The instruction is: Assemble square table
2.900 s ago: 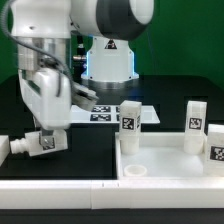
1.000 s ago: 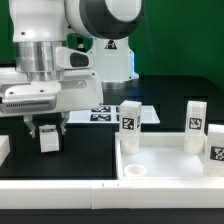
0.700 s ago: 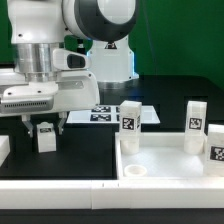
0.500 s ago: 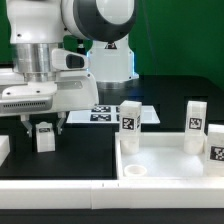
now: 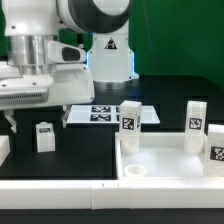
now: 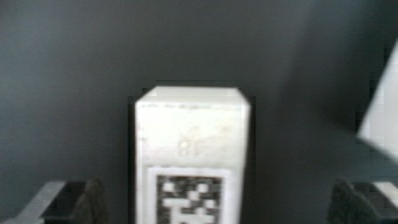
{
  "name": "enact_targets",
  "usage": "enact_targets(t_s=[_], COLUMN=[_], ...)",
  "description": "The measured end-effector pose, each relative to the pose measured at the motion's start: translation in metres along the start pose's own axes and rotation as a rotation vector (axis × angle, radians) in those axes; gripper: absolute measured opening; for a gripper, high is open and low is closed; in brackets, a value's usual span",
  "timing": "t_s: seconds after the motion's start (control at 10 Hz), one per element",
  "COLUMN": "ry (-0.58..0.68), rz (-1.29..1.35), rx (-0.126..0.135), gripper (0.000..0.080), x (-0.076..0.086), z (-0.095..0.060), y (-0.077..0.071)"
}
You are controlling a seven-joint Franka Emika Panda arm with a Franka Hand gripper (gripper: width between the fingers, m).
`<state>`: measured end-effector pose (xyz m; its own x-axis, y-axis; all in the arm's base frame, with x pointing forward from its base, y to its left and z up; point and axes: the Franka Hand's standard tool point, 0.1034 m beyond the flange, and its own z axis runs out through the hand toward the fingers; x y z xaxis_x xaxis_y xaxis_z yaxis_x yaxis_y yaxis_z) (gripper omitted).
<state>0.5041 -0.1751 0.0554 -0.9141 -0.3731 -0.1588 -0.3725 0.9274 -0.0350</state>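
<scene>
The gripper (image 6: 210, 205) stands wide open and holds nothing: in the wrist view its two dark fingers (image 6: 75, 200) sit at either side of a white leg (image 6: 192, 150) lying flat, clear of it, with the leg's black-and-white tag facing the camera. In the exterior view that leg (image 5: 44, 136) lies alone on the black surface (image 5: 85, 150), free of the arm above it. From this leg, the marker board (image 5: 105, 114) lies flat at about two o'clock. The square table top (image 5: 170, 160), a white tray with a raised rim, rests at about four o'clock, with a round socket (image 5: 135, 171) showing in its near corner. Three more tagged legs (image 5: 130, 117) stand upright along the tray's far and right edges.
</scene>
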Motion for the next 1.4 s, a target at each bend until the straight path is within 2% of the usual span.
enact_targets(t_s=[0.1, 0.2, 0.3, 0.4, 0.5, 0.7, 0.8, 1.0, 1.1, 1.2, 1.4], ry=[-0.014, -0.021, 0.021, 0.044, 0.040, 0.045, 0.045, 0.037, 0.031, 0.033, 0.036], rz=[-0.120, -0.296, -0.438, -0.545, -0.612, -0.712, -0.864, -1.224, -1.375, -1.524, -1.620], rx=[0.012, 0.053, 0.040, -0.017, 0.007, 0.005, 0.003, 0.014, 0.007, -0.017, -0.020], gripper=[0.0641, 0.0649, 0.0649, 0.0649, 0.0649, 0.0649, 0.0649, 0.0649, 0.0649, 0.0649, 0.0649], x=[-0.013, -0.018, 0.003, 0.007, 0.004, 0.005, 0.004, 0.002, 0.001, -0.001, 0.000], z=[-0.009, -0.009, 0.006, 0.007, 0.003, 0.005, 0.003, -0.003, -0.005, -0.005, -0.005], y=[-0.013, -0.014, 0.024, 0.037, 0.025, 0.026, 0.026, 0.025, 0.029, 0.034, 0.032])
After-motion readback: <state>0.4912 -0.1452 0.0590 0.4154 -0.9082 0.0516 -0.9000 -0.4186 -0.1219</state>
